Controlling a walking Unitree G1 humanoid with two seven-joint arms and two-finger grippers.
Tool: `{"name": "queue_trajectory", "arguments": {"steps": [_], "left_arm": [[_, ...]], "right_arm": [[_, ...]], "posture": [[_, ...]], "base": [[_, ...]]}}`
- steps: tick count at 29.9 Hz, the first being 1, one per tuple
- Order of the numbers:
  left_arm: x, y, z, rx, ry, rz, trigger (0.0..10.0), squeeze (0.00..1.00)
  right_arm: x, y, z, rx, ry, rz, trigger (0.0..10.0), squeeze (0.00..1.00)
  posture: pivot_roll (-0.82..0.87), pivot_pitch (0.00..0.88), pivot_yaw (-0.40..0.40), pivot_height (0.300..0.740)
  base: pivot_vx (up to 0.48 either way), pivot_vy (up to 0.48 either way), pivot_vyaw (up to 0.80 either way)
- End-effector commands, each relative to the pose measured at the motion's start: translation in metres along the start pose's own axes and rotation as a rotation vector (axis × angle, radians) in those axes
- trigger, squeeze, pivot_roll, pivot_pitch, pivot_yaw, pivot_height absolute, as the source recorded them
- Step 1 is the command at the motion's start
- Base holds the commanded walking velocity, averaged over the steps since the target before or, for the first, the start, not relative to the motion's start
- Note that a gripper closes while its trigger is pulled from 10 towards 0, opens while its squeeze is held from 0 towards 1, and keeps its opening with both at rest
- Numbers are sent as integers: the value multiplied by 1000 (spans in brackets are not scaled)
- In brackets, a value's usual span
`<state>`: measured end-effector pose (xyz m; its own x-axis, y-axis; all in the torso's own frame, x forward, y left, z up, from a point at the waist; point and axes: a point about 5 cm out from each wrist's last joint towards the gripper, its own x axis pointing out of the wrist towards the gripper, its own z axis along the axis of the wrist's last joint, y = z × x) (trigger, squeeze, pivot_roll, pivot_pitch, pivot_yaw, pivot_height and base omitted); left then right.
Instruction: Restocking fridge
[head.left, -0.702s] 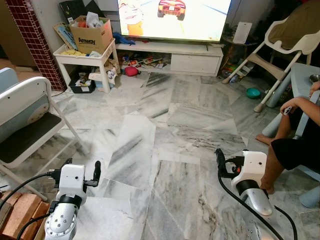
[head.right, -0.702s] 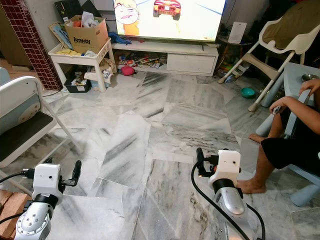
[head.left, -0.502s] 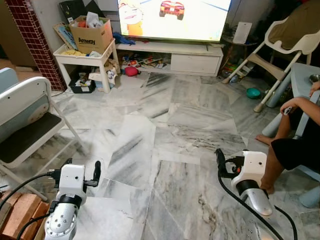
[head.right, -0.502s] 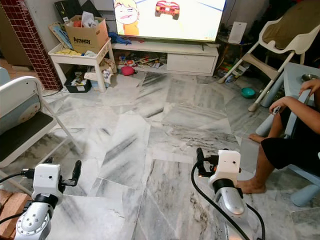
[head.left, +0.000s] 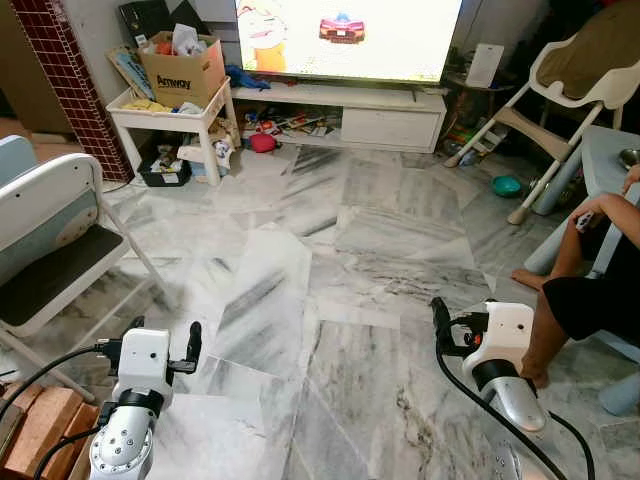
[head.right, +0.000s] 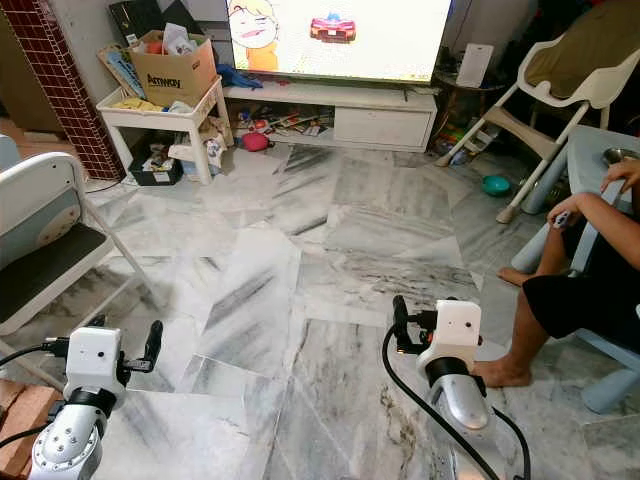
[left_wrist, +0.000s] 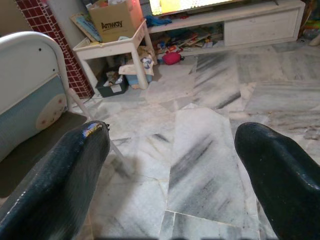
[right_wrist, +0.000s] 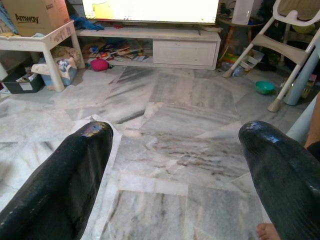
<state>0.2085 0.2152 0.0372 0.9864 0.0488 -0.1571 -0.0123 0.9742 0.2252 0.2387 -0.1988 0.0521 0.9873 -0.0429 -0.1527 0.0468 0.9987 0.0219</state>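
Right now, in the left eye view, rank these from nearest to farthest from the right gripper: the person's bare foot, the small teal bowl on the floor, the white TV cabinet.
1. The person's bare foot, just to the robot's right of the right gripper, beside its wrist.
2. The small teal bowl, farther ahead on the marble floor, to the right near the white high chair.
3. The white TV cabinet, farthest, against the far wall.

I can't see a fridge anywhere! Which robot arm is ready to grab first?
Neither looks better placed. The left gripper and right gripper are both open, empty and held well above the grey marble floor, with nothing to restock within reach.
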Motion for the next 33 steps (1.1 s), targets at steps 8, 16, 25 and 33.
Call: {"name": "queue_trajectory", "arguments": {"steps": [8, 16, 25, 33], "left_arm": [[29, -1, 72, -213, -144, -23, 10000, 0], [24, 2, 58, -140, -123, 15, 10000, 0], [22, 5, 63, -89, -94, 56, 10000, 0], [31, 11, 76, 40, -122, 67, 10000, 0]], "right_arm": [[32, 18, 50, -42, -87, 87, 10000, 0], [25, 8, 35, -101, -66, 59, 10000, 0], [17, 6, 29, -38, -33, 39, 10000, 0], [21, 11, 29, -21, -28, 52, 10000, 0]], "posture": [[64, 54, -56, 740], [52, 64, -55, 740], [54, 61, -39, 740], [70, 67, -50, 740]], "base": [[0, 0, 0], [0, 0, 200], [0, 0, 800], [0, 0, 800]]}}
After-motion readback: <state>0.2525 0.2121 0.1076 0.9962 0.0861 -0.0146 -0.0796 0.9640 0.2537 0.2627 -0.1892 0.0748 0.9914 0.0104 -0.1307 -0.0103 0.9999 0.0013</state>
